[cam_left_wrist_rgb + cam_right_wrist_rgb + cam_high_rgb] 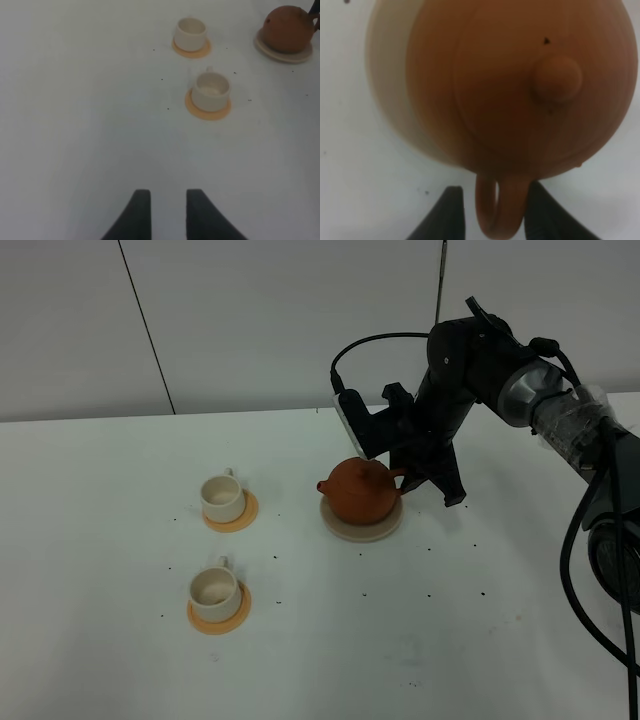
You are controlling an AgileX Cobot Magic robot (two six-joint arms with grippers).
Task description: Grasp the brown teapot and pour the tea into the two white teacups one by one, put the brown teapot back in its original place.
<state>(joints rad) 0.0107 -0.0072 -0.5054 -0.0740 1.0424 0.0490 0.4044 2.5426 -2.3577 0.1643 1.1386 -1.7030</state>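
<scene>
two dark fingers [447, 215] of the right gripper [495, 217] are standing one on each side of the teapot's [360, 490] handle [497, 210]. they are spread, not pinching yet. one finger is looking as if it is touching the handle, and a thin gap is showing beside the other. the left gripper [167, 212] is hanging over bare table [100, 640], well away from the cups, with its fingers apart and holding nothing.

the teapot is sitting upright on its saucer [345, 530], about the middle of the table and a bit toward the right edge. the far cup [222, 498] and the near cup [214, 587] are sitting on orange coasters [231, 515] toward the left edge, well apart from the pot.

i am guessing the step in hand is the grab. to do it well, the fingers should be closing slowly and evenly on the handle, so the pot is not sliding on the saucer. the grip should be firm, since a round pot may be swinging on such a thin loop. then it should be going straight up.

the spout [325, 487] is pointing toward the left edge and the handle toward the right edge. so the pot's long line is running left to right, with the knob [557, 80] pointing up.
</scene>
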